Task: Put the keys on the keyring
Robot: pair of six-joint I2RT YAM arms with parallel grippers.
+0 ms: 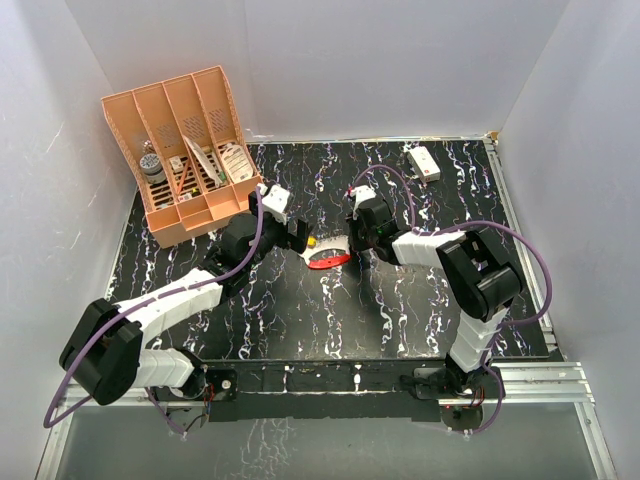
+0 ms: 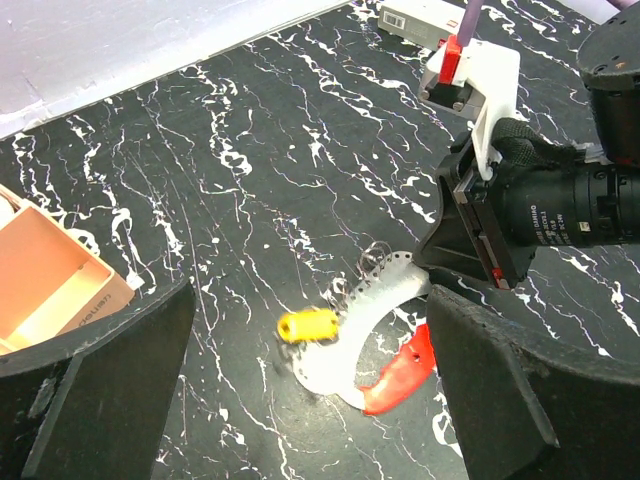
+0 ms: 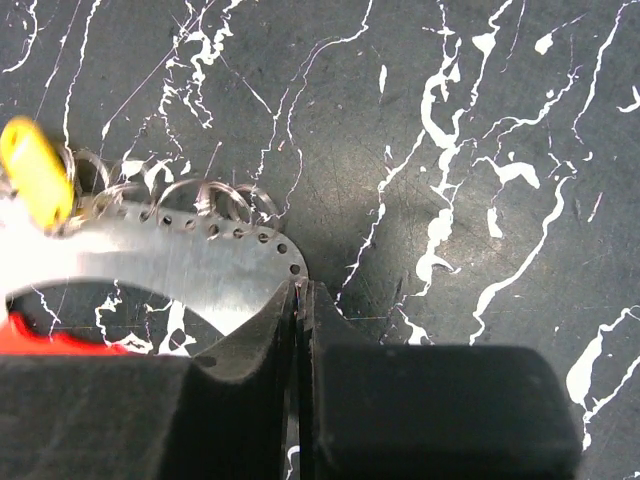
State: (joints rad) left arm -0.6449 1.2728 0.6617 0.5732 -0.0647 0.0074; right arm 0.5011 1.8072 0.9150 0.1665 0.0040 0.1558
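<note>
Nearest, at the bottom of the top view, both arm bases sit at the edge of the black, white-veined table [image 1: 330,330]. The L arm runs up from lower left and the R arm from lower right. The two hands meet approx. at frame centre.

The left hand [image 2: 310,300] has its fingers [image 2: 110,390] wide apart, holding nothing and held well above the table beside the task's things w/o touching them. Between the hands on the table lies the keyring [image 2: 375,300], a thin curved band. It is silvery-white w/ a row of small holes along most of it, and red at one end. In the left wrist view it sits lower centre, red end toward lower right. A small key [image 2: 308,325] w/ a yellow head rests against the band's outer curve on the left side. Its blade is too blurred to make out. Thin wire loops [image 3: 200,200] sit along the holes.

The right hand [image 3: 298,292] has its fingers pressed together, nipping the tip of the keyring's silvery end, upper right of the band.

Further back, upper left of the top view, stands an orange plastic organiser [image 1: 200,215] w/ upright slots at the back and low trays in front. L to R, the slots hold:
- a dark grey round object [image 1: 151,165]
- thin white sticks [image 1: 195,158]
- a white tag-like card [image 1: 236,160]

Farthest, upper right, a white rectangular box [image 1: 424,162] lies alone on the table, well apart from the hands.
</note>
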